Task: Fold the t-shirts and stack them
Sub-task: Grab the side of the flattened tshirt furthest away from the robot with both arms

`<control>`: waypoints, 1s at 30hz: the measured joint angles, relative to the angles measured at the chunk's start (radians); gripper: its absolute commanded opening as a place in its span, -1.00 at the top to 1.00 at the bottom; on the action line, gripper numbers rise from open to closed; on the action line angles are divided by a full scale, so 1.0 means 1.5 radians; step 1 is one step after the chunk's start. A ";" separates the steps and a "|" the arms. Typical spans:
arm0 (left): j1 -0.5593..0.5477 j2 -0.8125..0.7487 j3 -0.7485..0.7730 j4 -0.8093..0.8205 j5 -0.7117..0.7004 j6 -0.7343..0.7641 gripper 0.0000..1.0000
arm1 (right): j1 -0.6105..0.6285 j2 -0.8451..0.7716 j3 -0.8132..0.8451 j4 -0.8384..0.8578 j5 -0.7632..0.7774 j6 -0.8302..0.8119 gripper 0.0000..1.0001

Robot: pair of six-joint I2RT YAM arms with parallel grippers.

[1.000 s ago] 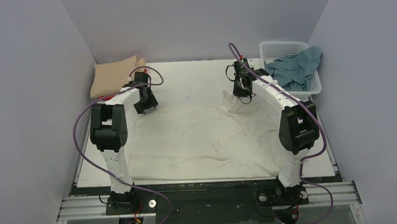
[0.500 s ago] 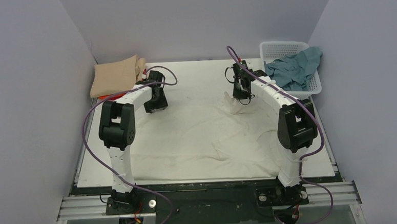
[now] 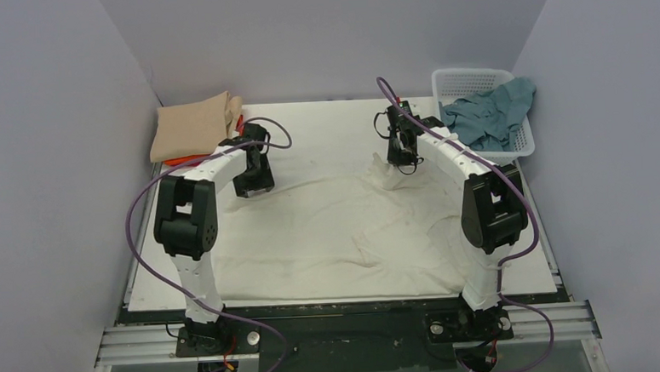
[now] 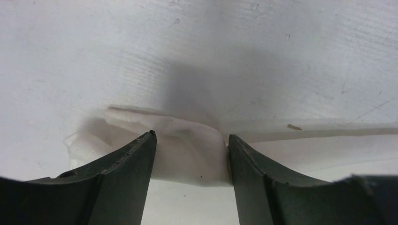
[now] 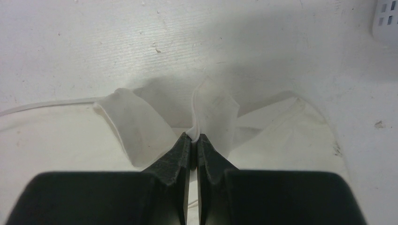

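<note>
White table [image 3: 323, 127] fills the work area. Big cream-white shirt [image 3: 338, 232] lies spread and wrinkled over most of it, from the near edge to about mid-table, its far edge bunched up at both far corners.

White plastic basket [image 3: 462, 84] sits at the far right corner of the table. Teal shirt [image 3: 489, 114] is heaped in it, crumpled, spilling over the right rim.

Tan shirt [image 3: 191, 125] lies folded at the far left corner, well apart from the white one. Thin orange edge [image 3: 172, 163] shows under its near side; can't tell more about that piece.

Right gripper [image 3: 399, 158] is at the far right corner of the white shirt. Wrist view: right gripper [image 5: 193, 137] is clamped on a thin upright fold of white cloth, which is pulled up into a small peak.

Left gripper [image 3: 254, 183] is low at the far left corner of the white shirt. Wrist view: left gripper [image 4: 191, 138] has its jaws spread, straddling a bunched lump of white cloth. The right finger touches the lump; nothing is pinched.
</note>
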 measured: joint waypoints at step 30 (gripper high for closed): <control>0.094 0.014 0.001 -0.011 0.037 -0.033 0.98 | 0.000 0.003 -0.007 -0.001 0.000 -0.012 1.00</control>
